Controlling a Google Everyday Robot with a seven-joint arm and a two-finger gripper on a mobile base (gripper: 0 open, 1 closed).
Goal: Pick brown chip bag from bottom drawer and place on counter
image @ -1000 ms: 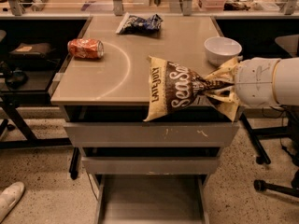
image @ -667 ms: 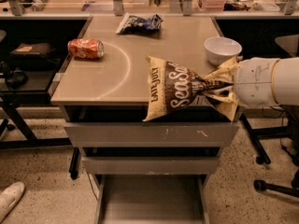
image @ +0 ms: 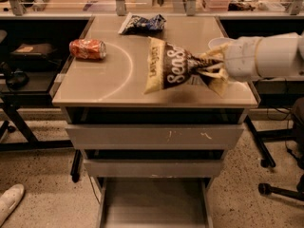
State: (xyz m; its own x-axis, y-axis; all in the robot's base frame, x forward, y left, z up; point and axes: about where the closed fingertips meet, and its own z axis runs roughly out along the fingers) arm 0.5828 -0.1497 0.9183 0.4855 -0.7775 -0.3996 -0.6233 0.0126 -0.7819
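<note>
You are in the placing step. The claw [image: 214,68] comes in from 3 o'clock on its white arm [image: 268,56] and is clamped on the bunched end of the brown chip bag [image: 176,68]. The bag stretches out sideways toward 9 o'clock, with its lettering facing you.

It hangs over the 4 o'clock part of the tabletop [image: 109,82], and the shadow under it suggests it is not resting on the surface yet, though you cannot be sure of that. The bottom drawer [image: 153,204] stands pulled out at 6 o'clock below the two upper drawers [image: 154,136], and its grey floor shows nothing on it. The picking half therefore looks done.

Your next move is to carry the bag farther back across the tabletop toward the blue chip bag at 12 o'clock, then let the claw open and draw back toward 3 o'clock. Keep away from the white bowl [image: 217,43] just beside the claw at 2 o'clock. The red can [image: 88,49] at 10 o'clock lies well apart from the drop spot.
</note>
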